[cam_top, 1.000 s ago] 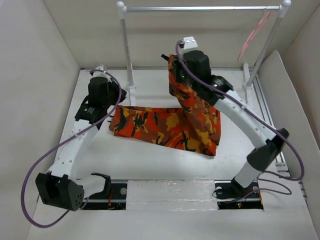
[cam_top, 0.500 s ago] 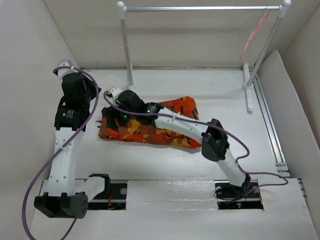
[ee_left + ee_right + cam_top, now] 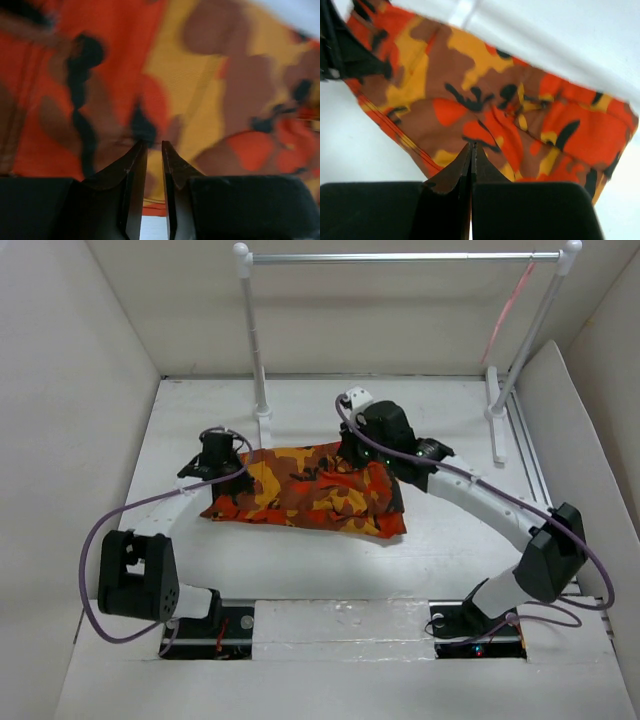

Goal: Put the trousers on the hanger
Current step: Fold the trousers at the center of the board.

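The camouflage trousers (image 3: 300, 490) lie folded flat on the table; they also fill the left wrist view (image 3: 200, 85) and the right wrist view (image 3: 485, 115). The pink hanger (image 3: 505, 305) hangs from the right end of the rail, far from both grippers. My left gripper (image 3: 214, 464) is low over the trousers' left end, its jaws a narrow gap apart with nothing between them (image 3: 154, 144). My right gripper (image 3: 348, 448) is above the trousers' far edge, shut and empty (image 3: 471, 145).
The rail (image 3: 400, 256), a silver bar on white posts, stands at the back, its left post (image 3: 258, 370) just behind the trousers. White walls close in the table on three sides. A metal track (image 3: 545, 500) runs along the right edge.
The right gripper, which held the trousers up a second ago, has laid them down folded and pulled back to their far edge. The left arm has swung down onto their left end.
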